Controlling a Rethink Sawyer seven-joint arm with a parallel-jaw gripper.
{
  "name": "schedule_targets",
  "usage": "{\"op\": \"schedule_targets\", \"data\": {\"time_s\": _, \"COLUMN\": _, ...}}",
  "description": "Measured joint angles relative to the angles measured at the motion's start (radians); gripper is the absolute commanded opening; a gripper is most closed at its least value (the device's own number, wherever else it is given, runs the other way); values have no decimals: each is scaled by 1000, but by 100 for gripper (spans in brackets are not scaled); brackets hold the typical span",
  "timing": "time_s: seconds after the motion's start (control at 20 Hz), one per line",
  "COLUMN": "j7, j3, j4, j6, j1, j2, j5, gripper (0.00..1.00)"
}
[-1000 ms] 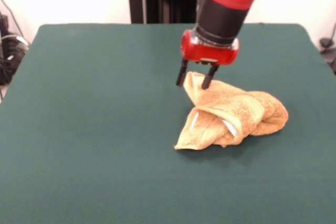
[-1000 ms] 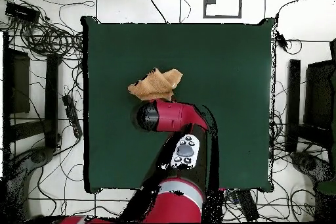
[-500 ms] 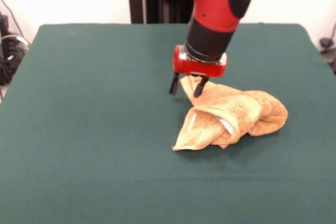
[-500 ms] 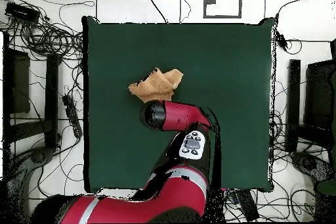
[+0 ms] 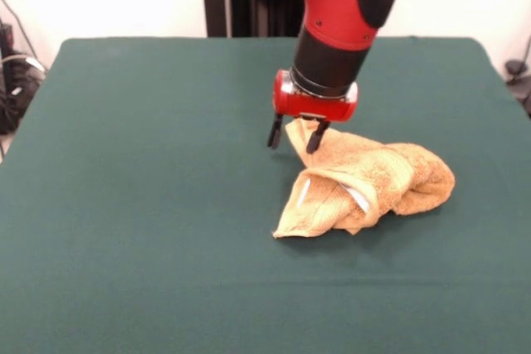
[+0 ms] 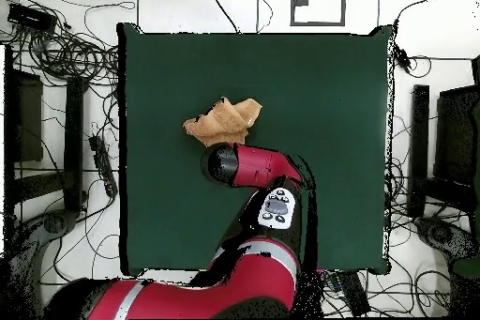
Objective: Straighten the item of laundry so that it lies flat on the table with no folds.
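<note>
We judge the towel to be light, soft and limp: it should drape and drag with any pull and give no resistance, so a pinch needs to catch one layer near a free corner, not the thick bundle. The raised corner on the side facing the pedestal, where the gripper hovers, looks to us the best hold; the pale flat corner on the opposite side of the towel is another candidate. The gripper's two dark fingers stand apart, straddling that raised corner, and we cannot see them clamped on any cloth. The towel is golden-orange terry, crumpled into a thick twisted heap with woven border bands and small white patches showing among its folds, so it is far from flat. It lies on the green table, well clear of every table edge, in the overhead view just beyond the arm's wrist
</note>
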Motion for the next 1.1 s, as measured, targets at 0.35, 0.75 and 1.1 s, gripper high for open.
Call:
{"op": "schedule_targets", "data": {"time_s": 0.35, "j7": 0, "j3": 1, "j4": 7, "j6": 0, "j1": 1, "j2": -17, "j5": 1, "gripper": 100}}
{"op": "schedule_targets", "data": {"time_s": 0.75, "j7": 0, "j3": 54, "j4": 19, "j6": 0, "j1": -35, "j2": -51, "j5": 14, "gripper": 100}}
{"op": "schedule_targets", "data": {"time_s": 1.1, "j7": 0, "j3": 138, "j4": 75, "j6": -1, "j1": -120, "j2": -73, "j5": 27, "gripper": 100}}
